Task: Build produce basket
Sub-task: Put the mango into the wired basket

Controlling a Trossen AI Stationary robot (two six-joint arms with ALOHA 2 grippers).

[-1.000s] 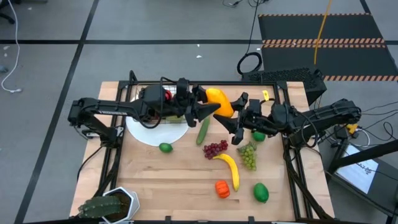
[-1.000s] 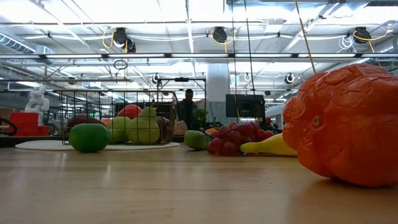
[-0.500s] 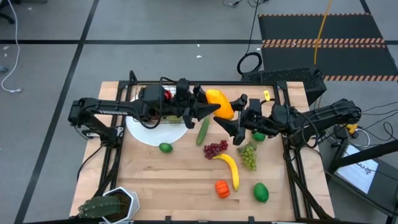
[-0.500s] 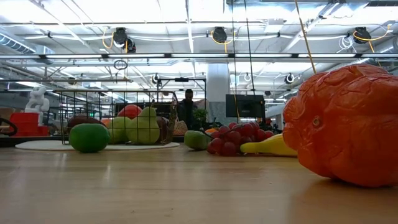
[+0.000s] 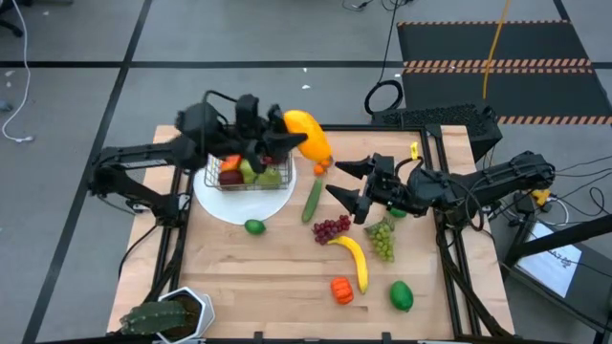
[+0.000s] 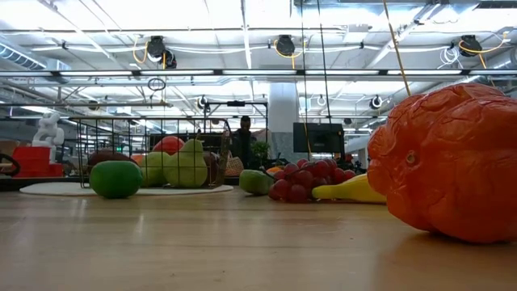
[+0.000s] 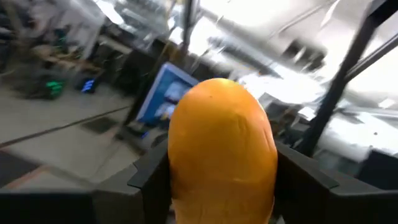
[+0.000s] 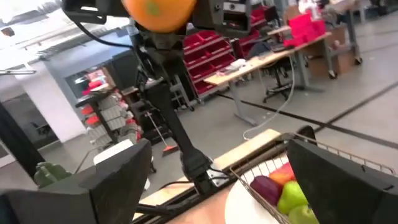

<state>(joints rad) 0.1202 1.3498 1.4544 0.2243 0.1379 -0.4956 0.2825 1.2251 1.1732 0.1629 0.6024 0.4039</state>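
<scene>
One mango [image 5: 308, 135] is clamped in the left gripper [image 5: 292, 141], raised above the bench [image 5: 277, 277] just beside the basket [image 5: 251, 172]; its long axis runs diagonally, lower tip toward the cucumber [image 5: 312, 200]. Basket sits on the white plate [image 5: 244, 203], already holding apples and a pear. Right gripper [image 5: 350, 187] hangs released, jaws wide, near the purple grapes [image 5: 331, 227]. Banana [image 5: 354, 258], pepper [image 5: 341, 289] and limes lie loose on the bench.

Wire basket [image 5: 247, 175] on plate, part-filled; mango [image 5: 306, 133] held aloft; remaining produce [image 5: 356, 260] scattered on table.
</scene>
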